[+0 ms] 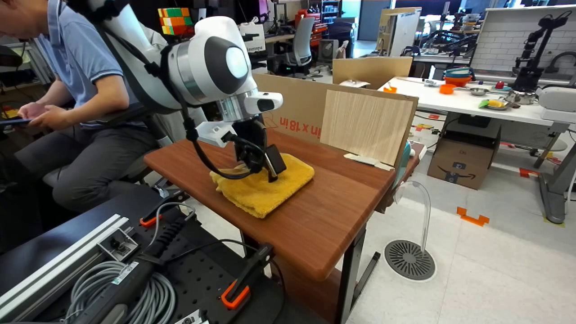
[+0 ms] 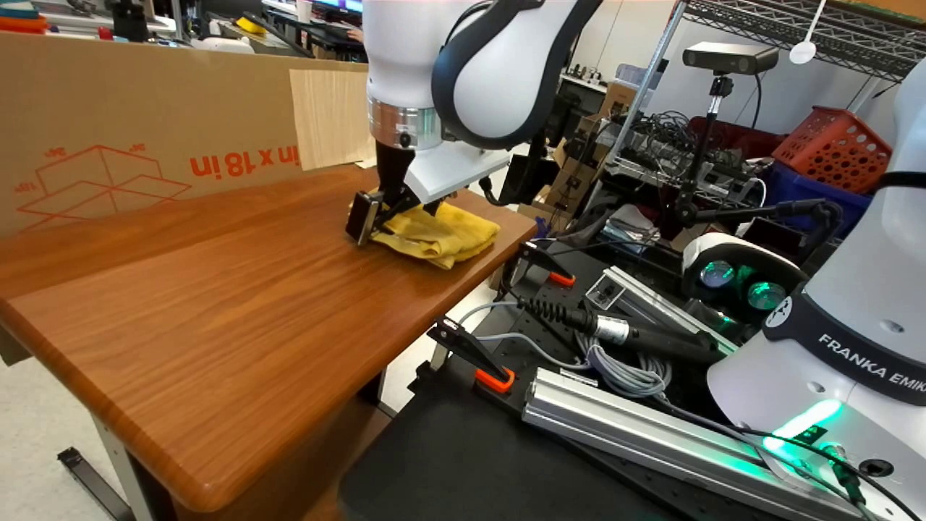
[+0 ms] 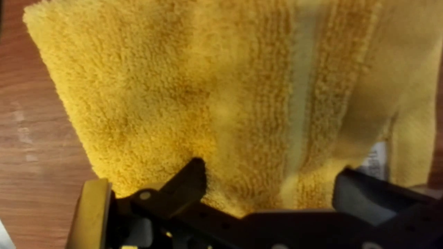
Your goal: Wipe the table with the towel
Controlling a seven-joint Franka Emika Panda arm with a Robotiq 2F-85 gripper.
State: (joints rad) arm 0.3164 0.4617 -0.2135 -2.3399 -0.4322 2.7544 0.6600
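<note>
Has a smooth white arm [image 1: 198, 45] with dark grey panels [image 1: 217, 58], a shiny silver metal ring [image 2: 394, 123] and a black cable [image 1: 193, 136]. Ends in an angular black gripper [image 3: 271, 165]. Carries white letters [image 2: 843, 349] "FRANKA" on a dark band [image 2: 799, 323], above a green light [image 2: 803, 425].

A reddish-brown wood-grain table [image 1: 342, 211] with rounded corners stood on dark metal legs [image 1: 353, 265]. Just inside its front edge lay a folded mustard-yellow towel [image 1: 274, 193]. A cardboard sheet [image 1: 292, 96] printed in red stood upright along the back edge, with a pale wood-grain panel [image 1: 366, 126] against it. At the panel's foot, toward a back corner, lay a whitish strip [image 1: 366, 159]. The wrist view showed faint pale marks [image 3: 25, 135] on the wood beside the towel.
</note>
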